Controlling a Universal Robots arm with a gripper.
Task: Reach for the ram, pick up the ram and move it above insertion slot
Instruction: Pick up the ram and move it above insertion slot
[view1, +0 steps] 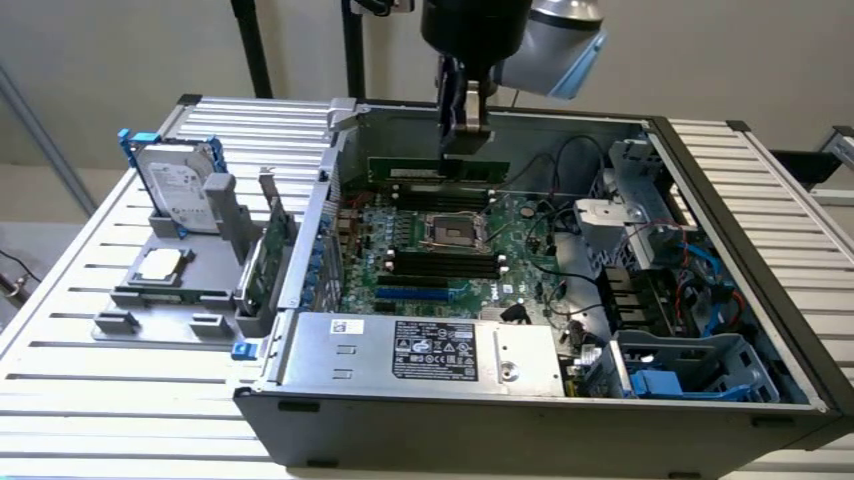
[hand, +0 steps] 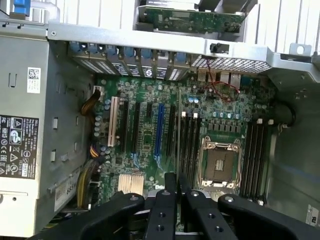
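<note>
At the near edge of the open computer case (view1: 534, 420) sits the grey power supply (view1: 427, 352), its label facing up, with the motherboard (view1: 441, 250) lying flat behind it so that every socket faces upward and can be met from above. Midway back, the square silver processor socket (view1: 451, 233) has black memory sockets on both sides; the insertion slot (view1: 438, 198) belongs to the row on its near side. Higher up, the end effector (view1: 466, 135) hangs straight down from the arm, its fingers closed on the ram (view1: 441, 167). The green stick is held by its upper edge, long side level and contact edge down, roughly parallel to the sockets beneath, which suits a straight downward seating. It hangs well above those near slots, not touching them. In the wrist view the ram's thin edge (hand: 178, 135) runs out from between the fingers (hand: 162, 210). Outside the case, toward the exterior view's left, a hard drive (view1: 174, 185) stands in a holder on the slatted worktop (view1: 80, 300).
</note>
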